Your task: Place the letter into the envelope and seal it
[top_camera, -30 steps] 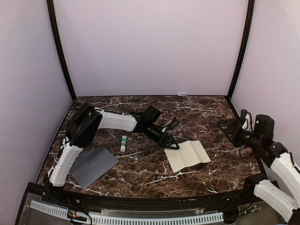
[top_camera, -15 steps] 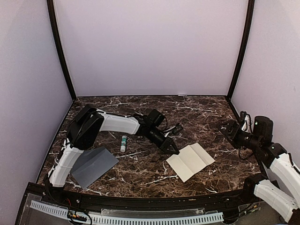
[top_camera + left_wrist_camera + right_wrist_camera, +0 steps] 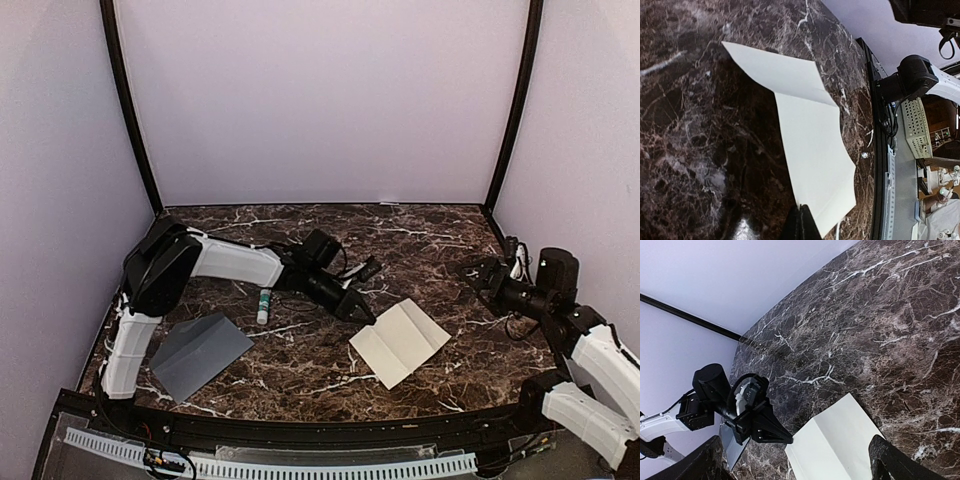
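Observation:
The cream letter (image 3: 402,342) lies unfolded right of centre, its creases showing. My left gripper (image 3: 366,314) reaches across to its back-left edge and is shut on that edge. In the left wrist view the closed fingertips (image 3: 802,220) pinch the letter (image 3: 810,145), which bows up a little off the marble. The grey envelope (image 3: 200,352) lies flat at the front left, beside the left arm's base. My right gripper (image 3: 478,270) hovers open at the right, apart from the letter. The right wrist view looks down on the letter (image 3: 840,445) and the left gripper (image 3: 787,437).
A white glue stick with a green cap (image 3: 264,305) lies under the left forearm, between envelope and letter. Dark marble table with purple walls on three sides. A black rail (image 3: 300,430) runs along the front edge.
My left gripper closed on the letter's edge, and the letter turned and shifted slightly with it. The right gripper drifted a little to the left, still open.

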You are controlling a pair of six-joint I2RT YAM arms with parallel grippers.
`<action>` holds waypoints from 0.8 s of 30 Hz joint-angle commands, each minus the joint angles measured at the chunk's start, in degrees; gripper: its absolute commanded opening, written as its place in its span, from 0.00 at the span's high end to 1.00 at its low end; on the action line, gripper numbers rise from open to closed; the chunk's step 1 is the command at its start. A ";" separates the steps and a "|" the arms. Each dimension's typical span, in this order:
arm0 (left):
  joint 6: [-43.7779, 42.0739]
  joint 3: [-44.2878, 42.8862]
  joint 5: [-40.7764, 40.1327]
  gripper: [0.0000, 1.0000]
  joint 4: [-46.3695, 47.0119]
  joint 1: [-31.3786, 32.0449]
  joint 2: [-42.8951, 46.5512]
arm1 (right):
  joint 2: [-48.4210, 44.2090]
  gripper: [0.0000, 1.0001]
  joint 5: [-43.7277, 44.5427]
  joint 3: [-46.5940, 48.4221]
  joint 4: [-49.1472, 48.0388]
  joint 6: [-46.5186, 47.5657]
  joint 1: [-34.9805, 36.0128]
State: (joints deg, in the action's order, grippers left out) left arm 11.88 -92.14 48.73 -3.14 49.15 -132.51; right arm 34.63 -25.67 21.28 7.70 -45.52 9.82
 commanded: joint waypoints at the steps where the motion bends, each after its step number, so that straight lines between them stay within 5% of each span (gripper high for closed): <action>1: 1.73 4.68 -2.88 1.00 7.62 0.27 10.89 | 1.23 0.01 -6.10 -0.79 -7.22 0.30 0.51; 8: 1.71 13.51 -6.00 1.00 12.32 0.34 20.59 | 2.21 0.02 -9.09 -1.56 -14.66 3.56 4.98; 24: -6.28 18.14 -4.52 1.00 4.25 0.33 29.04 | 17.21 0.01 -3.44 5.78 -17.54 19.47 17.36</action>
State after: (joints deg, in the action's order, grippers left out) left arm 8.23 -74.61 44.91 3.84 49.19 -106.21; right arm 49.65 -32.27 24.99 -6.46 -31.00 26.06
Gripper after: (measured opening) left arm 0.006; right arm 0.986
